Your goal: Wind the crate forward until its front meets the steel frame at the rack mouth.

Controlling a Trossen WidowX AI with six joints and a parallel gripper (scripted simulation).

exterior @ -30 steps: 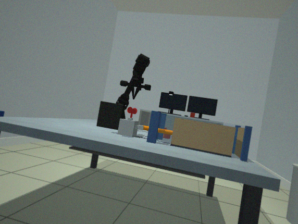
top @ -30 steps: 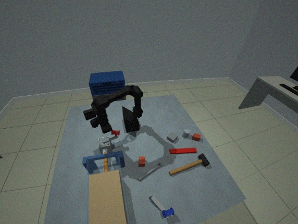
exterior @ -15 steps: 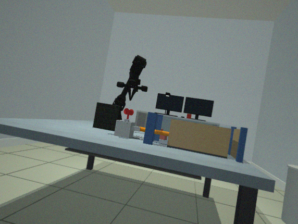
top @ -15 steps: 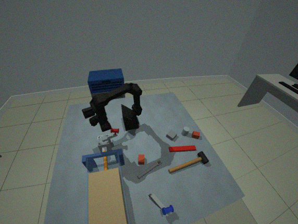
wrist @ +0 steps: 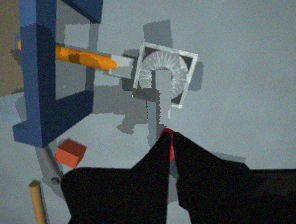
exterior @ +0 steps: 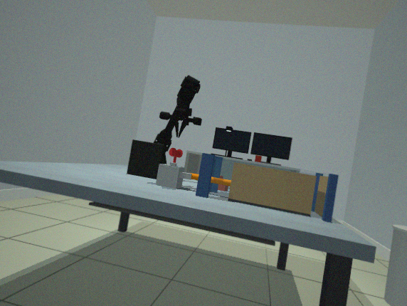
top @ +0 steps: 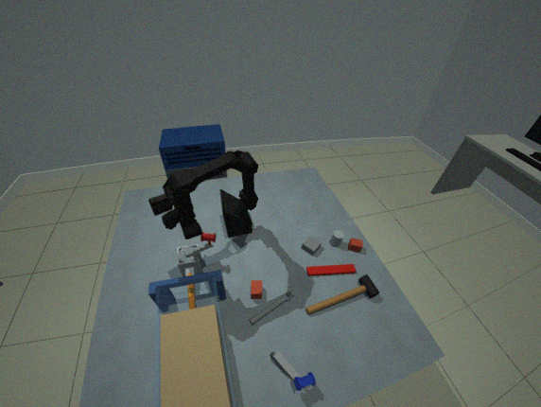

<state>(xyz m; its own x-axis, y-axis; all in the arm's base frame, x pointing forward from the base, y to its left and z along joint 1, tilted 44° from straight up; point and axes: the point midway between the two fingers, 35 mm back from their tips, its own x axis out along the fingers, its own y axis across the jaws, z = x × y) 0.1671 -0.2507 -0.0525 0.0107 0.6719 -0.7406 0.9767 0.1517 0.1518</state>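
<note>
The tan crate (top: 194, 355) (exterior: 270, 188) sits flat in the cubby, with a gap between its front and the blue frame (top: 208, 276) (exterior: 203, 174) (wrist: 30, 75). An orange strap (top: 191, 293) (exterior: 220, 181) (wrist: 85, 58) runs from it to the grey winch (exterior: 170, 176) (wrist: 190, 75). A handle with a red knob (top: 208, 238) (exterior: 176, 153) (wrist: 173, 151) stands on the winch, its pale arm reaching sideways from the top. My gripper (exterior: 178, 136) (wrist: 170, 137) is shut and empty. Its tips are above the knob and partly hide it in the wrist view.
A crank with a blue knob (top: 305, 380), a wrench (top: 271, 309), a mallet (top: 338, 299), a red bar (top: 331, 270) and several small blocks lie beside the cubby. An upright black panel (top: 236, 218) (exterior: 146, 159) stands near the arm's base.
</note>
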